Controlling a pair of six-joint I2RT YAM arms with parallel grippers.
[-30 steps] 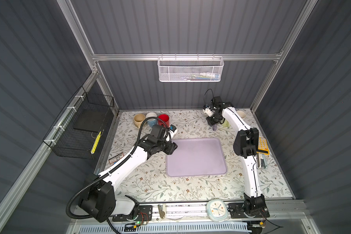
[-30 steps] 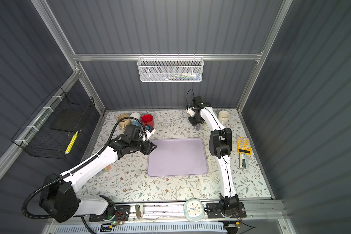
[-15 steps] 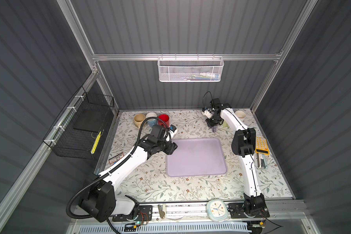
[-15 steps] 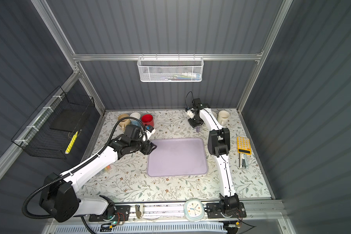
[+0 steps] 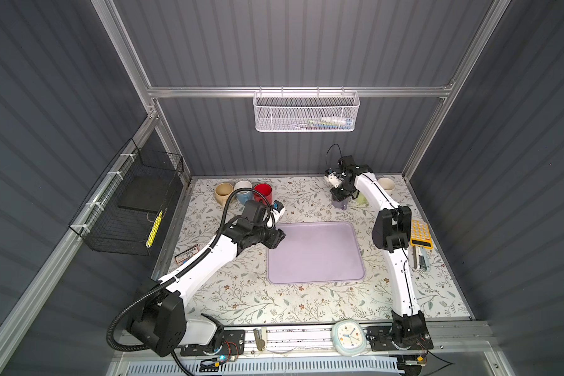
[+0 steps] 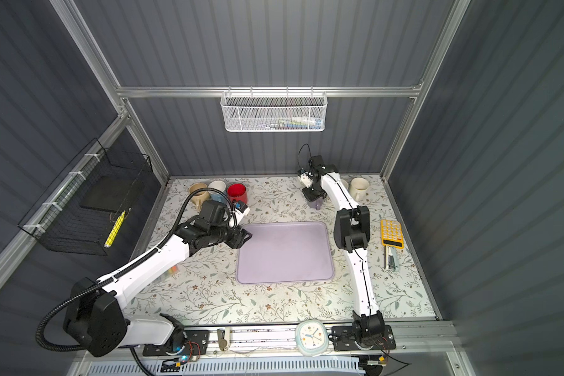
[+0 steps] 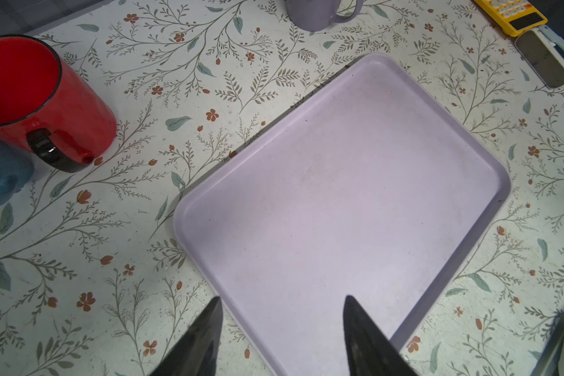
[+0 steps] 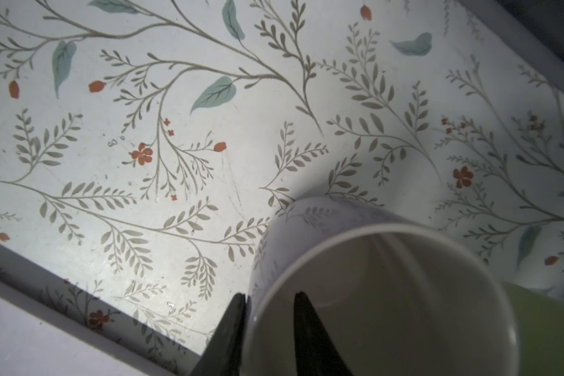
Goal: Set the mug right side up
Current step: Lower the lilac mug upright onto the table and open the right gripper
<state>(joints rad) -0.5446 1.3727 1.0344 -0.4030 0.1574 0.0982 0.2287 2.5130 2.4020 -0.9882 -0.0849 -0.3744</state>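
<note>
Since the lavender mug (image 8: pixel 381 286) stands mouth-up on the counter (image 8: pixel 144 162), righting looks finished — right pincer (image 8: pixel 269 294), jaws slightly apart, straddles its rim; next, lift clear. Left pincer (image 7: pixel 282 298) apart, empty.

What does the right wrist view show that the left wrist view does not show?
Only the right wrist view: the right gripper, jaws astride the rim of the lilac mug, whose mouth faces up, and a green mug. Only the left wrist view: the open left gripper, a red mug, a blue mug, a yellow calculator. Both: the lilac mug, the purple tray, the floral table cover.
</note>
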